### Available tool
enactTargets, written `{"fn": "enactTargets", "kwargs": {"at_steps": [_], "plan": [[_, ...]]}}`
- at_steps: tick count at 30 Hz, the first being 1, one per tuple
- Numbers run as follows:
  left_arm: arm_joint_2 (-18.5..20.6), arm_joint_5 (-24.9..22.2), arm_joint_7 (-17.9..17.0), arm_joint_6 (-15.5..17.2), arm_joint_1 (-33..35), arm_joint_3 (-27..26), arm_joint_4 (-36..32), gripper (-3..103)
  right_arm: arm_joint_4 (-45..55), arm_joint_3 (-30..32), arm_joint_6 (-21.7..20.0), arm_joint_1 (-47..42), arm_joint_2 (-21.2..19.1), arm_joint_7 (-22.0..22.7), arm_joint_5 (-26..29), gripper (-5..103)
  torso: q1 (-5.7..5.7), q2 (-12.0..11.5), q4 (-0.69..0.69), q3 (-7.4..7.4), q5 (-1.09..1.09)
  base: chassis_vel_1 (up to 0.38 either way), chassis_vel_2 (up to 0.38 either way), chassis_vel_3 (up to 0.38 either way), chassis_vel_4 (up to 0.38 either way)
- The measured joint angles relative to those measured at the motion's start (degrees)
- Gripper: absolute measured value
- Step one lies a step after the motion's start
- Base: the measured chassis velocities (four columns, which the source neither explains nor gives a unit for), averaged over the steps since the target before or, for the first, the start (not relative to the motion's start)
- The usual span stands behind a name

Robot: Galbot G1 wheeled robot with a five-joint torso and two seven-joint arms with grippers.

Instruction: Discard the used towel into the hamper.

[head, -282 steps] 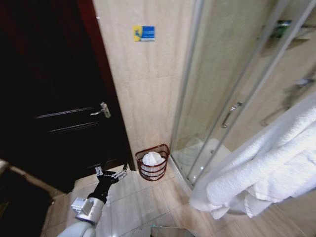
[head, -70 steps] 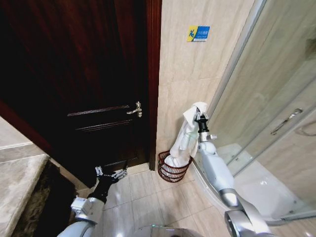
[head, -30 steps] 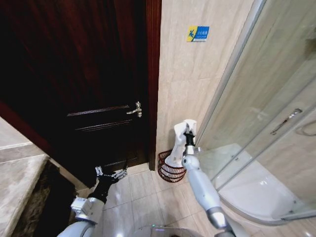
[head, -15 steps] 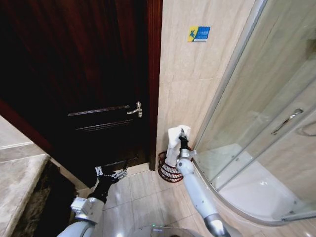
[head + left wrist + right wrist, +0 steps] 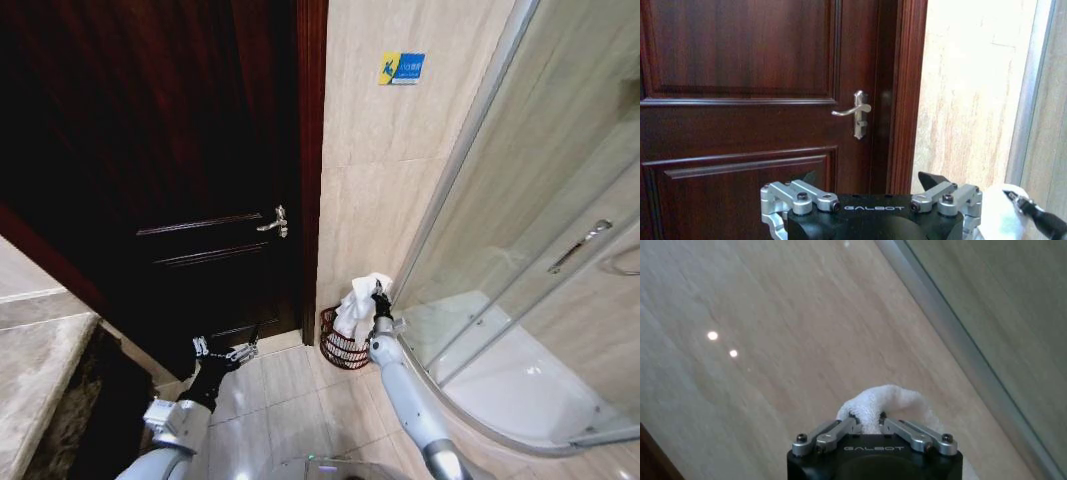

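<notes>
Head view: right claw (image 5: 377, 291) extended forward at the wall corner, fingers pinched together on the top of the white towel (image 5: 356, 300), which hangs from the claw with its lower part down inside the hamper (image 5: 338, 345); hamper sits on the floor directly beneath the claw, between the dark door (image 5: 180, 170) and the glass shower enclosure (image 5: 520, 240). Right wrist view confirms the two fingers nearly closed, towel (image 5: 887, 402) bunched just past the tips. Left claw (image 5: 224, 352) parked low, well apart from the hamper, fingers spread wide, holding nothing.
</notes>
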Motion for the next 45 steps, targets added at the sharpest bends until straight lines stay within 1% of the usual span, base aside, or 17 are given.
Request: {"fn": "enactTargets", "kwargs": {"at_steps": [13,19,20,21,24,28,29,30,32,34,35,36,37,39,42,43,45], "plan": [[0.0,0.0,0.0,0.0,0.0,0.0,0.0,100,-1.6,0.3,-0.1,-0.4,-0.7,-1.6,-0.3,5,-0.01,0.0,0.0,0.0,0.0,-0.009,0.012,0.014,-0.008],[0.0,0.0,0.0,0.0,0.0,0.0,0.0,100,-1.7,0.5,0.2,-0.9,-0.7,-1.9,-0.3,5,-0.02,0.0,0.0,-0.01,0.0,-0.12,0.114,0.103,-0.11],[0.0,0.0,0.0,0.0,0.0,0.0,0.0,100,-1.7,0.5,0.2,-1.2,-0.9,-2.0,-0.6,5,0.0,0.0,-0.01,0.0,-0.03,-0.147,0.147,0.135,-0.165],[0.0,0.0,0.0,0.0,0.0,0.0,0.0,100,-1.7,0.5,0.2,-1.6,-1.0,-2.5,-0.9,5,0.02,0.0,-0.01,0.0,0.0,-0.173,0.179,0.156,-0.165],[0.0,0.0,0.0,0.0,0.0,0.0,0.0,100,-1.8,0.5,0.3,-2.2,-1.2,-2.1,-1.1,5,0.01,0.0,0.0,0.0,0.0,-0.175,0.203,0.188,-0.204],[0.0,0.0,0.0,0.0,0.0,0.0,0.0,100,0.5,2.3,-0.1,-5.6,-1.1,-0.1,-3.9,5,0.05,0.0,0.01,0.01,0.02,-0.175,0.186,0.185,-0.16],[0.0,0.0,0.0,0.0,0.0,0.0,0.0,100,3.6,3.6,-1.9,-8.9,-0.6,2.3,-6.0,5,0.06,0.0,-0.01,0.01,-0.01,-0.14,0.113,0.152,-0.066],[0.0,0.0,0.0,0.0,0.0,0.0,0.0,100,3.6,3.6,-1.9,-8.9,-0.6,2.3,-6.0,5,0.06,0.0,-0.01,0.01,-0.01,-0.14,0.113,0.152,-0.066],[0.0,0.0,0.0,0.0,0.0,0.0,0.0,100,5.6,4.3,-3.5,-11.7,-0.4,4.2,-7.3,5,0.04,0.0,-0.03,0.01,-0.01,-0.109,0.043,0.02,-0.04],[0.0,0.0,0.0,0.0,0.0,0.0,0.0,100,5.2,4.6,-3.8,-12.1,-0.5,4.0,-7.5,5,0.03,0.0,-0.03,0.01,0.02,0.0,0.0,0.0,0.0],[0.0,0.0,0.0,0.0,0.0,0.0,0.0,100,3.6,5.1,-4.2,-12.0,-0.8,3.1,-7.5,5,0.0,0.0,0.0,0.0,0.01,0.0,0.0,0.0,0.0],[0.0,0.0,0.0,0.0,0.0,0.0,0.0,100,1.8,5.6,-5.7,-11.6,-1.4,1.9,-7.3,5,-0.04,0.0,-0.01,-0.01,0.0,0.0,0.0,0.0,0.0],[0.0,0.0,0.0,0.0,0.0,0.0,0.0,100,1.8,5.6,-5.7,-11.6,-1.4,1.9,-7.3,5,-0.04,0.0,-0.01,-0.01,0.0,0.0,0.0,0.0,0.0],[0.0,0.0,0.0,0.0,0.0,0.0,0.0,100,-0.8,5.9,-9.9,-10.3,-2.6,1.1,-6.6,5,-0.04,0.0,-0.01,-0.01,0.0,0.07,-0.043,-0.044,0.028],[0.0,0.0,0.0,0.0,0.0,0.0,0.0,100,-2.9,5.6,-14.7,-9.1,-3.4,0.0,-6.2,5,-0.04,0.0,0.0,-0.01,0.0,0.034,-0.021,-0.017,0.034],[0.0,0.0,0.0,0.0,0.0,0.0,0.0,100,-2.9,5.6,-14.7,-9.1,-3.4,0.0,-6.2,5,-0.04,0.0,0.0,-0.01,0.0,0.0,0.0,0.0,0.0],[0.0,0.0,0.0,0.0,0.0,0.0,0.0,100,-3.2,5.4,-18.5,-8.6,-3.8,-0.5,-7.9,5,-0.01,0.0,0.0,-0.01,0.01,0.0,0.0,0.0,0.0]]}}
